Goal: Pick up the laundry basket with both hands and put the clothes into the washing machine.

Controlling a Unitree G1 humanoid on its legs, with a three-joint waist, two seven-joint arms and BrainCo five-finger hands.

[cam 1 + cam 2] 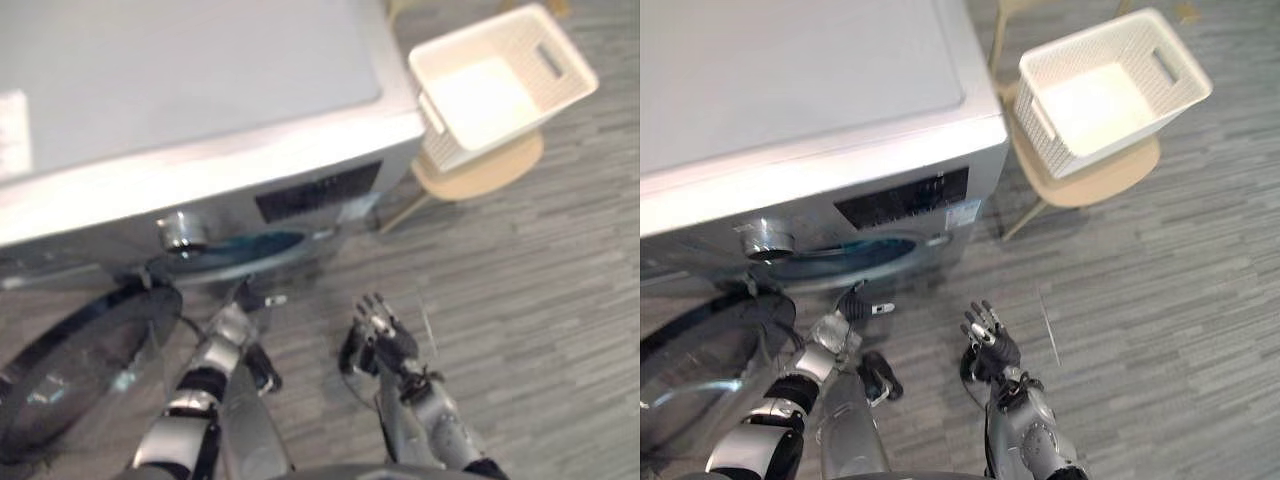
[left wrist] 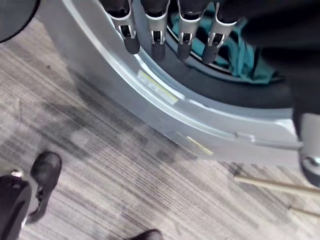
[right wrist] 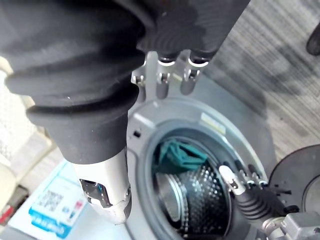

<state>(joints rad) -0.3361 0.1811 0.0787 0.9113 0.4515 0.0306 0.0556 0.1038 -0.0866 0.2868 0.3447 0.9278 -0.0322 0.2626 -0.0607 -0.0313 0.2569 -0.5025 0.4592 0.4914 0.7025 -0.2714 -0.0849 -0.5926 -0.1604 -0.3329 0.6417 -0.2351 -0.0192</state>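
Observation:
The white laundry basket stands empty on a wooden chair at the machine's right. The silver washing machine has its round door swung open to the left. Teal clothes lie inside the drum; in the left wrist view the same teal cloth shows behind the opening's rim. My left hand hovers at the drum opening, open, its fingers straight and holding nothing. My right hand hangs open in front of the machine, over the floor, also holding nothing.
Grey plank floor stretches in front of the machine and to its right. The open door takes up the space at the lower left. A chrome dial and a dark control panel sit on the machine's front.

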